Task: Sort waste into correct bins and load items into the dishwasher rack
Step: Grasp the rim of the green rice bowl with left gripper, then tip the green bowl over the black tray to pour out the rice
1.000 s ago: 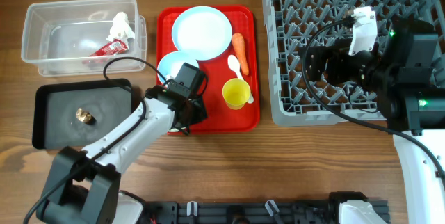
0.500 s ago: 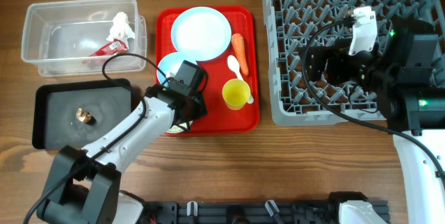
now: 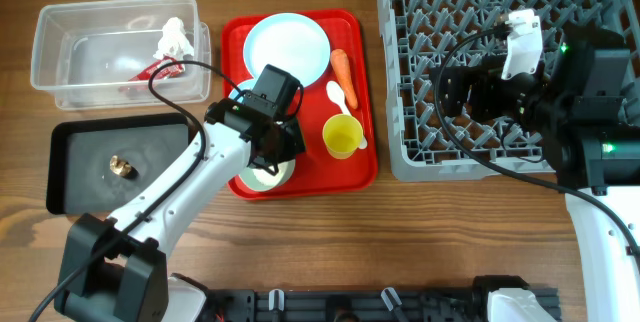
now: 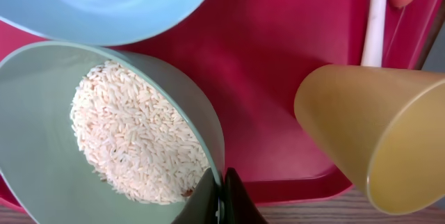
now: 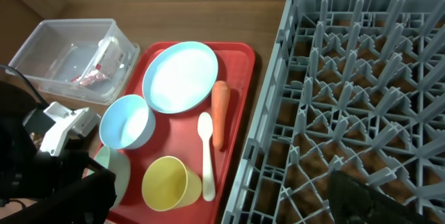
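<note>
Left end effector (image 4: 219,186) pinches pale green bowl (image 4: 35,113) rim, rice (image 4: 135,144) inside; right end effector (image 3: 458,94) wide.

The table (image 3: 330,242) under me is brown wood with a visible grain and a dull finish. The red tray (image 4: 278,57) is smooth, glossy plastic. The pale green bowl (image 4: 35,113) looks like smooth matt plastic, and the white rice (image 4: 132,133) in it is grainy and dry. The yellow cup (image 4: 361,120) and white spoon (image 4: 375,22) are smooth plastic with a soft sheen. On the far left the tub (image 3: 115,7) is clear plastic and the tray (image 3: 70,177) near it is black. On the right the rack (image 3: 440,167) is matt grey plastic. My left pincer (image 4: 220,200) has matt black fingertips (image 4: 240,210).
</note>
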You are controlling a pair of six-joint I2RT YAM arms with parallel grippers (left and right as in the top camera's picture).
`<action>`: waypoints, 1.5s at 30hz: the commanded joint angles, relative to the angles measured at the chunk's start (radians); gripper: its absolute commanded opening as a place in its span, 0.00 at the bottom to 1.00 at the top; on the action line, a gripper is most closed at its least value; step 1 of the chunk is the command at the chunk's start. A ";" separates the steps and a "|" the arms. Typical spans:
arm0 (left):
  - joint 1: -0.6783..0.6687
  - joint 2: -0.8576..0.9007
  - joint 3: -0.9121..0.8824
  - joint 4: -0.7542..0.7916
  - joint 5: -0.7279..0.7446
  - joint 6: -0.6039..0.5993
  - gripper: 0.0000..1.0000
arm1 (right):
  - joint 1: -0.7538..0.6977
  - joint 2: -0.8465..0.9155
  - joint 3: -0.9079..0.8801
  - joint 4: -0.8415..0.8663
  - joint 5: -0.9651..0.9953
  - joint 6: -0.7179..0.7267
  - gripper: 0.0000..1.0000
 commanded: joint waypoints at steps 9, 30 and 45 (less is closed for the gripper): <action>0.125 -0.088 0.120 -0.110 0.044 0.137 0.04 | -0.003 0.007 0.026 0.004 0.010 0.003 1.00; 0.825 -0.145 0.174 -0.224 0.455 0.507 0.04 | -0.003 0.007 0.026 0.019 0.010 0.003 1.00; 1.114 0.021 0.108 -0.243 0.954 0.739 0.04 | -0.003 0.007 0.026 0.015 0.010 0.003 1.00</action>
